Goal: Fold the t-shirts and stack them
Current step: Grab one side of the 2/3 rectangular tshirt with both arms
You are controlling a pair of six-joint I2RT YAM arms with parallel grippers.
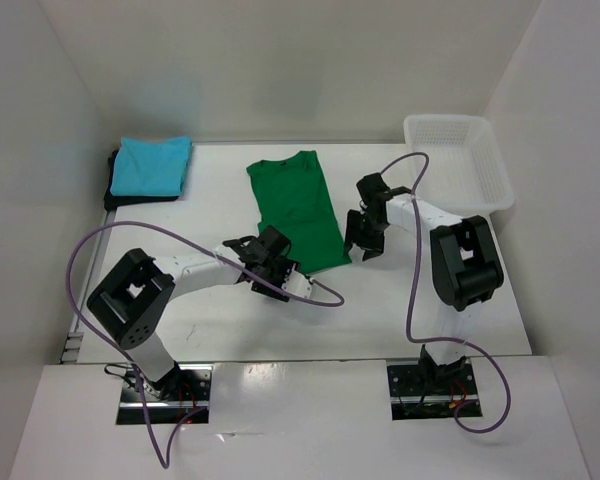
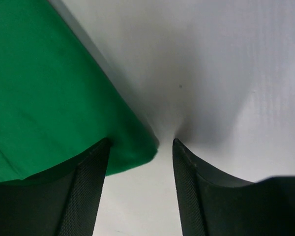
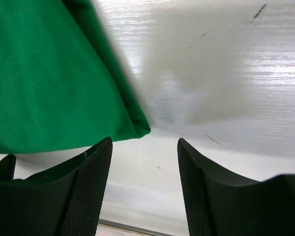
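The bright green t-shirt [image 1: 298, 208] lies flat in the middle of the table, folded into a long narrow strip. My left gripper [image 1: 276, 268] is open at its near left corner; that corner [image 2: 132, 147] lies just between the fingertips, low over the table. My right gripper [image 1: 362, 250] is open beside the near right corner [image 3: 135, 129], which lies just ahead of the left finger. Both grippers [image 2: 140, 187] [image 3: 145, 187] hold nothing. The turquoise t-shirt [image 1: 152, 164] lies folded at the back left on top of the black t-shirt [image 1: 113, 190].
A white mesh basket [image 1: 458, 160] stands at the back right corner. White walls close in the table on the left, back and right. Purple cables loop from both arms over the near part of the table.
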